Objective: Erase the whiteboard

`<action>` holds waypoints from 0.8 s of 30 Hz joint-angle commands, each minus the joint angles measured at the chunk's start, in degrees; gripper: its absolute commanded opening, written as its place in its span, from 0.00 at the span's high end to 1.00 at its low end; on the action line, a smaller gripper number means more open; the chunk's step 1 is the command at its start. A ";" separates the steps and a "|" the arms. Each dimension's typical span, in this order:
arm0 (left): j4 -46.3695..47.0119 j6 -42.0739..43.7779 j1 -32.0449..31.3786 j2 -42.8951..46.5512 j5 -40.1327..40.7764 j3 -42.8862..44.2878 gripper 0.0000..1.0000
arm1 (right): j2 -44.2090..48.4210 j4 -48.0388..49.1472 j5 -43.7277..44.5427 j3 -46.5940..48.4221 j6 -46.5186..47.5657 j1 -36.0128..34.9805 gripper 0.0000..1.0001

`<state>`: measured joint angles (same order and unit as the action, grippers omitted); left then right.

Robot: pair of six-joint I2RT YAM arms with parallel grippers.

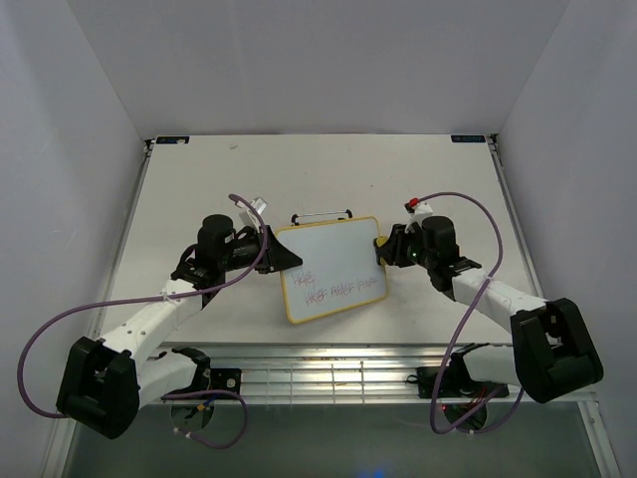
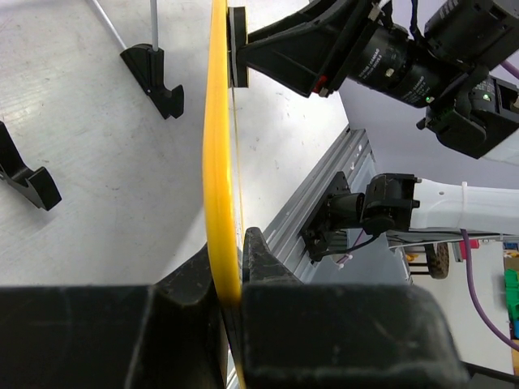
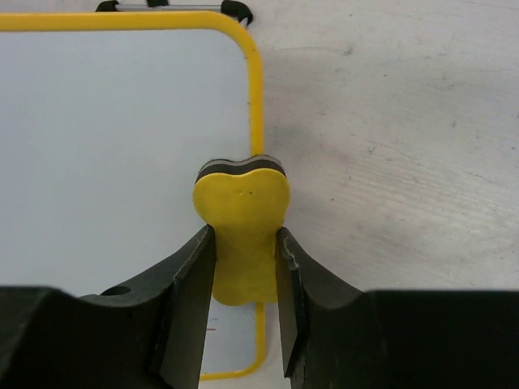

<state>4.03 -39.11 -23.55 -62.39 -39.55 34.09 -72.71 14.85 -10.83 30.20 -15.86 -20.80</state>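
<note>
The whiteboard (image 1: pixel 333 261) is held over the middle of the white table (image 1: pixel 199 189), between the two arms. Its face is turned up toward the overhead camera and its long sides run slightly askew to the table edge. It is lifted off the surface. Pink-red handwriting (image 1: pixel 333 289) crosses its near half, and the far half is plain white. The left gripper (image 2: pixel 228 261) is clamped on the board's left edge, and the wrist view shows the yellow frame (image 2: pixel 217 162) edge-on, pinched between the two dark fingers. The right gripper (image 3: pixel 243 243) is clenched around a small yellow sponge eraser (image 3: pixel 242 212), one finger pressed against each side of it. The eraser has a yellow top and a dark layer (image 3: pixel 240 166) underneath. It sits over the board's right edge about midway along it, covering part of the frame there. From the left wrist camera the eraser's dark face appears to touch the board's writing side. A thin wire stand (image 1: pixel 323 214) rests on the table just behind the board's far edge, its black feet (image 2: pixel 154 71) planted on the surface and apart from the frame.
</note>
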 commanded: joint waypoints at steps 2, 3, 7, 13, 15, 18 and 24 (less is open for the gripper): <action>7.66 -2.55 -2.64 1.48 -11.87 2.39 1.00 | 2.48 1.41 -1.66 0.38 -1.10 -8.79 0.92; 7.66 -2.72 -2.81 1.31 -11.08 2.48 1.00 | 2.57 1.49 -0.87 1.00 -1.28 -10.56 0.92; 8.18 -4.21 -3.69 0.69 -9.67 3.09 1.00 | 0.20 1.32 3.17 5.83 -3.30 -19.35 0.92; 9.33 -5.45 -5.10 0.87 -7.21 4.06 1.00 | -5.77 -1.40 12.56 14.87 -7.16 -36.40 0.92; 9.50 -5.62 -5.45 1.04 -6.86 4.23 1.00 | -7.88 -3.33 14.08 16.99 -7.96 -40.63 0.92; 9.94 -5.89 -5.63 1.31 -6.51 3.97 1.00 | -10.26 -6.75 17.41 21.30 -8.14 -44.85 0.92; 10.56 -6.06 -5.72 2.01 -6.33 3.18 1.00 | -10.62 -8.70 24.18 19.30 -8.66 -44.95 0.92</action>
<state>2.50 -43.79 -24.71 -63.48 -33.78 34.11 -79.22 6.87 18.59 51.35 -20.53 -62.43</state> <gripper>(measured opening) 0.153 0.382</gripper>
